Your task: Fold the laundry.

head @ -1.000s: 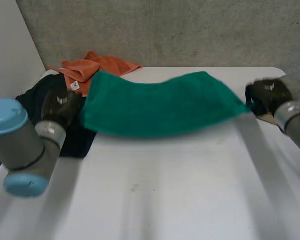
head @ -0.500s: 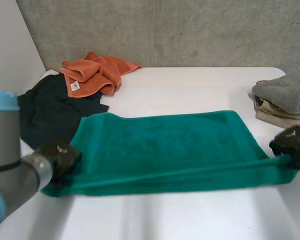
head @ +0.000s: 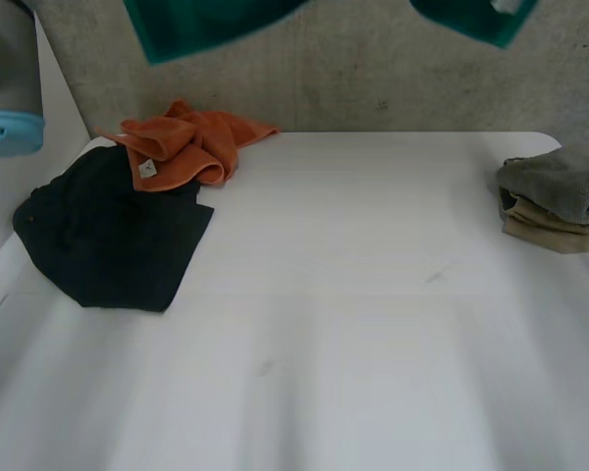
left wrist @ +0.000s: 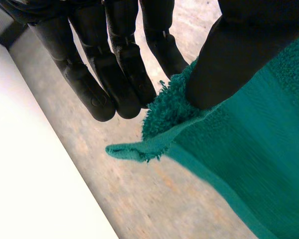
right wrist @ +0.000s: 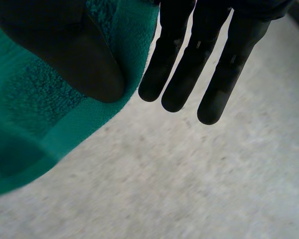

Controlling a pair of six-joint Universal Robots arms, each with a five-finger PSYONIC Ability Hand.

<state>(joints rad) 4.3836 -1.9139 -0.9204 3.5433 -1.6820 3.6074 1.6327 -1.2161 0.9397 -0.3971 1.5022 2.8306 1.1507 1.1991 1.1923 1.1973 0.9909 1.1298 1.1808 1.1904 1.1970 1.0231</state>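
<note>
In the left wrist view, a corner of the green towel is pinched between the thumb of the left hand and the nearest finger; the other fingers are held straight, just beside the frayed corner tip. In the right wrist view, the thumb of the right hand is pressed onto the towel's hemmed edge. The towel appears to be clamped there against a finger hidden behind the cloth, while the remaining fingers are stretched out straight beside it. In the head view, the towel is held high above the white table, well clear of its surface. At the far left of the table an orange cloth is seen crumpled, touching a black cloth spread nearer. A folded stack, grey over beige, is seen at the right edge.
</note>
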